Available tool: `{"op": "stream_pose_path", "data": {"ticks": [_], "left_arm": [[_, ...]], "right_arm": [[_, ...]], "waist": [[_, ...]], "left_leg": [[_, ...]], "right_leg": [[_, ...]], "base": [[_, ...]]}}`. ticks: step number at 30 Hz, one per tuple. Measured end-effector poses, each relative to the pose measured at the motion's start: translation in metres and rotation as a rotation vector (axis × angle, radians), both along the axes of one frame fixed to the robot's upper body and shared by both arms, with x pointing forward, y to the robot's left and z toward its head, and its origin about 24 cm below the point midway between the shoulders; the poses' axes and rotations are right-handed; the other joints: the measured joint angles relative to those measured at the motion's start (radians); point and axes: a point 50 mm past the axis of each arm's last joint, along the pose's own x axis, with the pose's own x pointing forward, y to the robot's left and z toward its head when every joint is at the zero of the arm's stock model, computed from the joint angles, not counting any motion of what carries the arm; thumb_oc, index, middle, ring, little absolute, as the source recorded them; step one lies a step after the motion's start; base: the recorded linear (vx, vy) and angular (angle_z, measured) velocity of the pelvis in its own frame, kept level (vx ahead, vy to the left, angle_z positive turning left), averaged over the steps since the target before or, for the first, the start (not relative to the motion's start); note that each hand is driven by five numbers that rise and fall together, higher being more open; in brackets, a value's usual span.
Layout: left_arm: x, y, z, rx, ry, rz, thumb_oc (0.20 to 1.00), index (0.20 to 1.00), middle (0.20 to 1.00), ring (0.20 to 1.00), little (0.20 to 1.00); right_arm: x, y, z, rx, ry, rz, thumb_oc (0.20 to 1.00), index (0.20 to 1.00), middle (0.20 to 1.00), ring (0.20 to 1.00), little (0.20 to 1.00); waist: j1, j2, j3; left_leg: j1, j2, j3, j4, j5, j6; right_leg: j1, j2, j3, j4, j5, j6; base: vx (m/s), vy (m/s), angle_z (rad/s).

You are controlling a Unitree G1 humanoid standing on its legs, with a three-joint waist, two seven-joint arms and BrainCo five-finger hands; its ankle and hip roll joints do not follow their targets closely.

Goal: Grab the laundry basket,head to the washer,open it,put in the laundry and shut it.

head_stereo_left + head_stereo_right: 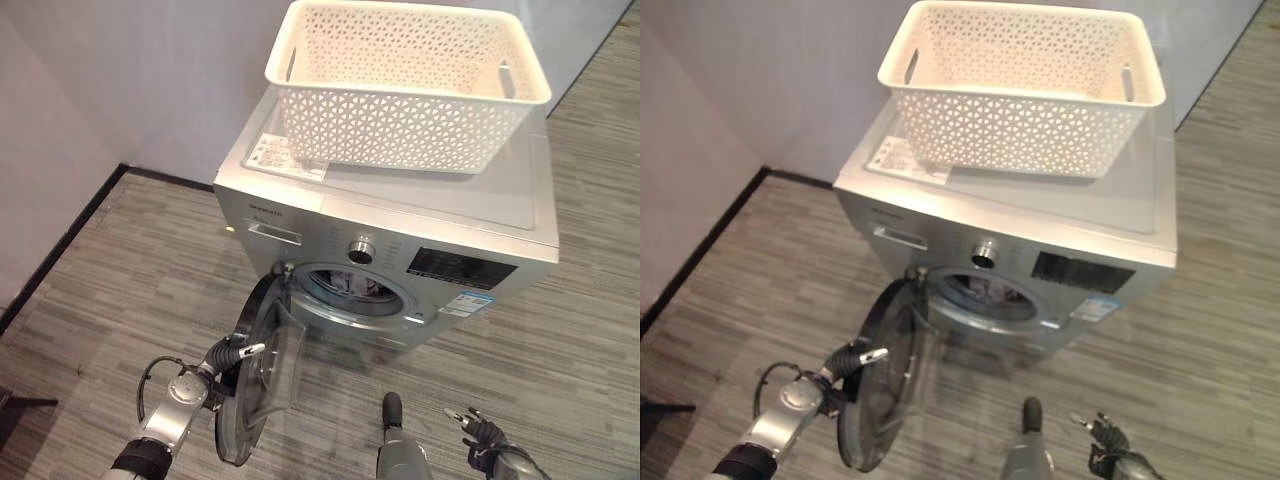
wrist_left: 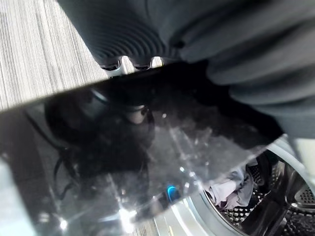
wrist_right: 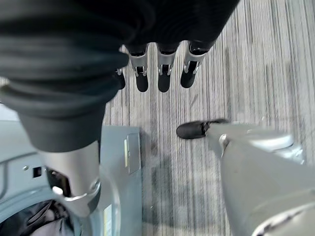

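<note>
A silver front-loading washer (image 1: 440, 215) stands against the wall. On its lid rests a white lattice laundry basket (image 1: 400, 100); I see nothing inside it. The round glass door (image 1: 262, 375) hangs wide open, swung out to the left. Pale laundry (image 2: 231, 189) lies in the drum (image 1: 352, 290). My left hand (image 1: 228, 355) is at the door's outer side, low down, with a straight finger against its rim. My right hand (image 1: 482, 437) hangs low to the right of the washer's front, its fingers (image 3: 165, 78) straight and holding nothing.
A paper sheet (image 1: 272, 152) lies on the lid beside the basket. The washer's front carries a dial (image 1: 361, 249) and a dark display (image 1: 460, 268). Striped grey floor (image 1: 130, 280) spreads around, with a black skirting (image 1: 60, 250) along the left wall.
</note>
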Motion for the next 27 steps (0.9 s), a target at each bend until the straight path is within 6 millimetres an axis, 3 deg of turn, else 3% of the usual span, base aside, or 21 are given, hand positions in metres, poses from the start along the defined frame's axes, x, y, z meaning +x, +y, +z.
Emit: {"op": "stream_pose_path", "data": {"ticks": [2, 3, 4, 5, 6, 7, 8, 9, 10, 11, 12, 13, 14, 15, 16, 17, 18, 20, 21, 22, 27], "left_arm": [[-0.009, -0.004, -0.008, -0.020, 0.030, 0.008, 1.000, 1.000, 1.000, 1.000, 1.000], [-0.014, -0.007, -0.012, -0.027, 0.054, -0.008, 1.000, 1.000, 1.000, 1.000, 1.000], [-0.012, -0.011, -0.013, -0.036, 0.061, -0.030, 1.000, 1.000, 1.000, 1.000, 1.000], [-0.006, -0.024, -0.011, -0.044, 0.054, -0.087, 1.000, 1.000, 1.000, 1.000, 1.000], [-0.005, -0.024, -0.011, -0.042, 0.053, -0.094, 1.000, 1.000, 1.000, 1.000, 1.000], [0.000, -0.030, -0.009, -0.053, 0.040, -0.104, 1.000, 1.000, 1.000, 1.000, 1.000], [0.002, -0.033, -0.007, -0.058, 0.029, -0.117, 1.000, 1.000, 1.000, 1.000, 1.000], [0.003, -0.033, -0.007, -0.059, 0.024, -0.117, 1.000, 1.000, 1.000, 1.000, 1.000], [-0.007, -0.028, -0.013, -0.055, 0.053, -0.104, 1.000, 1.000, 1.000, 1.000, 1.000], [-0.023, -0.024, -0.021, -0.063, 0.095, -0.087, 1.000, 1.000, 1.000, 1.000, 1.000], [-0.037, -0.024, -0.030, -0.073, 0.138, -0.073, 1.000, 1.000, 1.000, 1.000, 1.000], [-0.044, -0.026, -0.035, -0.094, 0.155, -0.061, 1.000, 1.000, 1.000, 1.000, 1.000], [-0.036, -0.023, -0.031, -0.094, 0.130, -0.040, 1.000, 1.000, 1.000, 1.000, 1.000], [-0.027, -0.019, -0.028, -0.072, 0.125, -0.047, 1.000, 1.000, 1.000, 1.000, 1.000], [-0.025, -0.022, -0.028, -0.076, 0.132, -0.053, 1.000, 1.000, 1.000, 1.000, 1.000], [-0.026, -0.023, -0.030, -0.075, 0.146, -0.048, 1.000, 1.000, 1.000, 1.000, 1.000], [-0.027, -0.022, -0.029, -0.082, 0.137, -0.037, 1.000, 1.000, 1.000, 1.000, 1.000], [-0.006, -0.037, -0.018, -0.098, 0.076, -0.083, 1.000, 1.000, 1.000, 1.000, 1.000], [0.013, -0.050, -0.006, -0.114, 0.016, -0.121, 1.000, 1.000, 1.000, 1.000, 1.000], [0.023, -0.058, 0.006, -0.123, -0.036, -0.150, 1.000, 1.000, 1.000, 1.000, 1.000], [0.030, -0.051, 0.017, -0.116, -0.103, -0.128, 1.000, 1.000, 1.000, 1.000, 1.000]], "right_arm": [[0.007, 0.000, 0.004, -0.002, -0.029, 0.009, 1.000, 1.000, 1.000, 1.000, 1.000], [0.012, 0.002, 0.007, 0.004, -0.063, 0.015, 1.000, 1.000, 1.000, 1.000, 1.000], [0.009, 0.002, 0.005, 0.006, -0.047, 0.007, 1.000, 1.000, 1.000, 1.000, 1.000], [0.009, -0.012, 0.009, -0.025, -0.037, -0.012, 1.000, 1.000, 1.000, 1.000, 1.000], [0.015, -0.012, 0.010, -0.020, -0.050, -0.023, 1.000, 1.000, 1.000, 1.000, 1.000], [0.001, -0.012, 0.004, -0.005, -0.009, -0.052, 1.000, 1.000, 1.000, 1.000, 1.000], [-0.009, -0.014, 0.000, 0.000, 0.026, -0.071, 1.000, 1.000, 1.000, 1.000, 1.000], [-0.018, -0.016, -0.003, 0.004, 0.060, -0.088, 1.000, 1.000, 1.000, 1.000, 1.000], [-0.023, -0.021, -0.003, -0.010, 0.080, -0.093, 1.000, 1.000, 1.000, 1.000, 1.000], [-0.022, -0.031, 0.002, -0.040, 0.071, -0.094, 1.000, 1.000, 1.000, 1.000, 1.000], [-0.009, -0.039, 0.010, -0.069, 0.030, -0.081, 1.000, 1.000, 1.000, 1.000, 1.000], [0.012, -0.049, 0.023, -0.105, -0.018, -0.067, 1.000, 1.000, 1.000, 1.000, 1.000], [0.034, -0.053, 0.034, -0.121, -0.069, -0.061, 1.000, 1.000, 1.000, 1.000, 1.000], [0.058, -0.048, 0.045, -0.124, -0.144, -0.034, 1.000, 1.000, 1.000, 1.000, 1.000], [0.080, -0.037, 0.056, -0.125, -0.229, 0.012, 1.000, 1.000, 1.000, 1.000, 1.000], [0.087, -0.026, 0.058, -0.110, -0.278, 0.045, 1.000, 1.000, 1.000, 1.000, 1.000], [0.086, -0.019, 0.055, -0.092, -0.282, 0.054, 1.000, 1.000, 1.000, 1.000, 1.000], [0.065, -0.018, 0.040, -0.068, -0.221, 0.009, 1.000, 1.000, 1.000, 1.000, 1.000], [0.047, -0.017, 0.031, -0.050, -0.192, -0.028, 1.000, 1.000, 1.000, 1.000, 1.000], [0.036, -0.012, 0.026, -0.033, -0.178, -0.036, 1.000, 1.000, 1.000, 1.000, 1.000], [0.042, -0.003, 0.031, -0.012, -0.236, -0.001, 1.000, 1.000, 1.000, 1.000, 1.000]], "waist": [[0.001, 0.007, -0.012], [0.003, -0.013, -0.017], [-0.008, -0.038, -0.024], [-0.006, 0.007, -0.016], [0.013, 0.008, -0.013], [0.002, 0.013, -0.013], [0.004, 0.019, -0.010], [0.003, 0.018, -0.010], [0.016, -0.002, -0.013], [0.041, 0.002, -0.013], [0.063, 0.013, -0.005], [0.060, 0.023, 0.008], [0.067, 0.018, 0.025], [0.061, -0.011, 0.076], [0.053, -0.038, 0.097], [0.036, -0.035, 0.098], [0.013, -0.001, 0.093], [-0.037, 0.063, 0.057], [-0.043, 0.070, 0.055], [-0.038, 0.073, 0.054], [-0.040, 0.025, 0.005]], "left_leg": [[0.029, -0.004, 0.003, 0.001, -0.001, -0.001], [0.005, -0.009, 0.012, 0.096, -0.020, -0.029], [-0.044, -0.021, 0.004, 0.157, -0.067, 0.001], [-0.079, -0.007, -0.009, 0.116, -0.057, 0.041], [-0.065, -0.007, -0.001, 0.102, -0.061, 0.042], [-0.079, 0.011, -0.040, 0.108, -0.051, 0.044], [-0.084, 0.030, -0.078, 0.104, -0.036, 0.038], [-0.105, 0.042, -0.115, 0.103, -0.023, 0.033], [-0.110, 0.041, -0.144, 0.082, -0.002, 0.026], [-0.091, 0.045, -0.136, 0.046, 0.028, 0.068], [-0.116, 0.059, -0.144, 0.041, 0.046, 0.081], [-0.247, 0.072, -0.186, 0.137, 0.073, 0.044], [-0.352, 0.082, -0.224, 0.193, 0.116, 0.014], [-0.403, 0.072, -0.280, 0.207, 0.133, 0.005], [-0.420, 0.049, -0.307, 0.414, 0.015, 0.018], [-0.348, 0.037, -0.297, 0.470, -0.025, 0.008], [-0.159, 0.034, -0.275, 0.381, -0.047, -0.016], [0.031, 0.043, -0.215, 0.111, -0.045, 0.007], [0.062, 0.036, -0.183, 0.012, -0.030, 0.029], [0.063, 0.026, -0.177, -0.003, -0.004, 0.047], [0.059, -0.085, -0.158, 0.002, -0.092, 0.099]], "right_leg": [[0.024, 0.005, 0.004, -0.008, 0.001, 0.000], [0.048, -0.030, 0.007, -0.008, 0.004, -0.005], [0.067, -0.054, 0.014, 0.004, 0.005, -0.003], [0.020, -0.037, 0.060, 0.086, -0.001, 0.003], [-0.019, -0.037, 0.128, 0.176, -0.064, 0.042], [-0.029, 0.021, 0.236, 0.296, -0.201, 0.043], [-0.029, 0.072, 0.284, 0.342, -0.266, 0.031], [-0.002, 0.099, 0.257, 0.295, -0.274, 0.018], [0.083, 0.103, 0.211, 0.135, -0.267, 0.006], [0.134, 0.124, 0.216, -0.004, -0.200, -0.011], [0.127, 0.145, 0.214, -0.013, -0.181, -0.023], [0.038, 0.159, 0.188, 0.038, -0.180, -0.042], [-0.084, 0.166, 0.162, 0.126, -0.189, -0.071], [-0.111, 0.149, 0.136, 0.128, -0.186, -0.115], [-0.116, 0.150, 0.134, 0.131, -0.175, -0.134], [-0.084, 0.164, 0.134, 0.131, -0.181, -0.148], [-0.041, 0.199, 0.132, 0.135, -0.190, -0.162], [-0.054, 0.216, 0.103, 0.157, -0.199, -0.150], [-0.062, 0.200, 0.079, 0.163, -0.181, -0.145], [-0.068, 0.203, 0.081, 0.176, -0.164, -0.135], [-0.124, 0.127, 0.161, 0.134, -0.062, -0.068]], "base": [[-0.22, 0.075, -0.19], [-0.21, -0.015, 0.13], [-0.21, -0.039, 0.26], [-0.10, -0.112, 0.14], [-0.11, -0.204, 0.30], [-0.01, -0.256, 0.56], [0.01, -0.331, 1.07], [0.02, -0.240, 1.03], [-0.13, -0.314, 0.57], [-0.37, -0.280, 0.14], [-0.47, -0.316, 0.08], [-0.43, -0.176, 0.25], [-0.25, -0.044, 0.65], [-0.20, 0.024, 0.37], [-0.08, 0.157, 0.36], [-0.06, 0.211, -0.05], [-0.13, 0.329, 0.05], [-0.23, 0.335, 0.50], [-0.22, 0.268, 0.52], [-0.24, 0.280, 0.08], [-0.15, 0.104, -0.53]]}}
